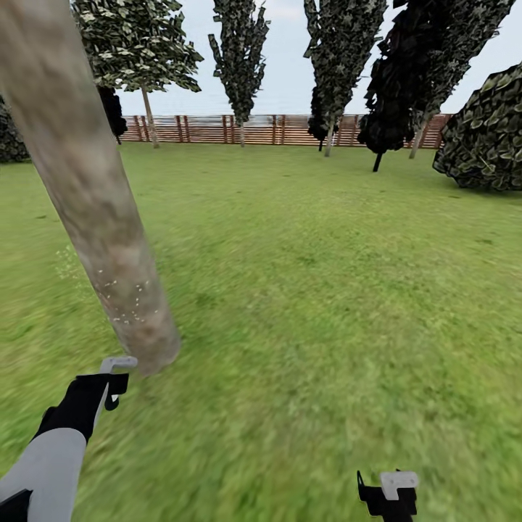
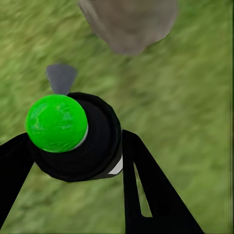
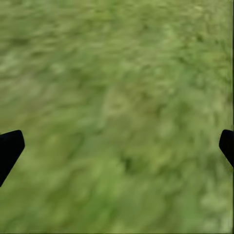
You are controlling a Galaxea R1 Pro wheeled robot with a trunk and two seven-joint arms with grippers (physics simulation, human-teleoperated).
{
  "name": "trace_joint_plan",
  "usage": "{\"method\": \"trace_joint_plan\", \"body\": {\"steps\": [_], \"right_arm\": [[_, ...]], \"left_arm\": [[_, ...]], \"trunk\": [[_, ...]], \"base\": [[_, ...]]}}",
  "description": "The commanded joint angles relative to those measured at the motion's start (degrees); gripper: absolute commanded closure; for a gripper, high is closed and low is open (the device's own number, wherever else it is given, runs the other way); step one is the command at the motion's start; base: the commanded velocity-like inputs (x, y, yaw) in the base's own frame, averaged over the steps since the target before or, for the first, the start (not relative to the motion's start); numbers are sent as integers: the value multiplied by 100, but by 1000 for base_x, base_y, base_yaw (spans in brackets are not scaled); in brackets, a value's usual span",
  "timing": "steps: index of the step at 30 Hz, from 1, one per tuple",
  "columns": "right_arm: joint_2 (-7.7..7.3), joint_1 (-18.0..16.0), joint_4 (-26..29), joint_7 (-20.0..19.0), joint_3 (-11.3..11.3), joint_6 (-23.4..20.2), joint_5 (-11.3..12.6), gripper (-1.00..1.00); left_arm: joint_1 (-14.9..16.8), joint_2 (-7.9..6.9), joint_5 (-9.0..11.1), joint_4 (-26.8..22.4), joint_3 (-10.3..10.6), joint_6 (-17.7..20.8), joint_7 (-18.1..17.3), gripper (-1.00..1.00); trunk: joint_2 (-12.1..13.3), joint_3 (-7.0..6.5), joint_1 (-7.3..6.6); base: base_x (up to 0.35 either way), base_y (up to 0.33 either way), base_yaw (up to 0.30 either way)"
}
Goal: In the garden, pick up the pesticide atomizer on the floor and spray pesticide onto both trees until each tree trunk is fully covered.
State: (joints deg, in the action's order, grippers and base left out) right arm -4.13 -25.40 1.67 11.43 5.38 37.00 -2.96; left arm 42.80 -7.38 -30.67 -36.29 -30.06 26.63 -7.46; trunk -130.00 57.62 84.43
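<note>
A thick mottled tan-grey tree trunk [image 1: 87, 196] leans across the left of the head view, with white specks low on its bark. My left gripper [image 1: 109, 384] is just in front of the trunk's base, shut on the pesticide atomizer [image 2: 100, 141]. In the left wrist view the atomizer is seen from above as a dark cylinder whose cap dot is bright green. Its grey nozzle [image 2: 61, 78] points toward the trunk base [image 2: 129, 24]. My right gripper [image 1: 388, 493] hangs open over grass, with nothing between its fingers [image 3: 9, 148].
Lawn [image 1: 326, 290] stretches to a brown slat fence [image 1: 254, 129] at the back. A pale-trunked leafy tree [image 1: 148, 116] and dark cone-shaped trees [image 1: 391, 109] stand near the fence. A round bush [image 1: 486, 138] sits at the right.
</note>
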Motion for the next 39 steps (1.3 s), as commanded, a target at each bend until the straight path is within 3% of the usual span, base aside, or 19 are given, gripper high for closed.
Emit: {"method": "trace_joint_plan", "body": {"steps": [1, 13, 25, 30, 39], "right_arm": [[-15, 0, 0, 0, -1, 0, -2, -100], [-11, 0, 0, -1, -2, -1, 5, -100], [0, 0, 0, -1, 0, -2, 2, -100], [0, 0, 0, -1, 3, 0, -2, -100], [-32, 0, 0, 7, -2, 0, 7, -100]], "left_arm": [[0, 0, -1, 0, -3, 0, -1, 100], [0, -25, -4, 0, -31, 0, -1, 100], [0, -44, -6, -9, -36, 0, 0, 100], [0, -44, -5, -9, -35, 0, -1, 100], [76, -3, 20, -90, 2, 54, -76, 100]], "trunk": [[0, 0, 0], [0, 0, 0], [0, 0, 0], [0, 0, 0], [0, 0, 0]], "base": [[220, -183, 5], [187, -215, 6], [47, -269, 252], [224, -201, 45], [100, -78, 193]]}}
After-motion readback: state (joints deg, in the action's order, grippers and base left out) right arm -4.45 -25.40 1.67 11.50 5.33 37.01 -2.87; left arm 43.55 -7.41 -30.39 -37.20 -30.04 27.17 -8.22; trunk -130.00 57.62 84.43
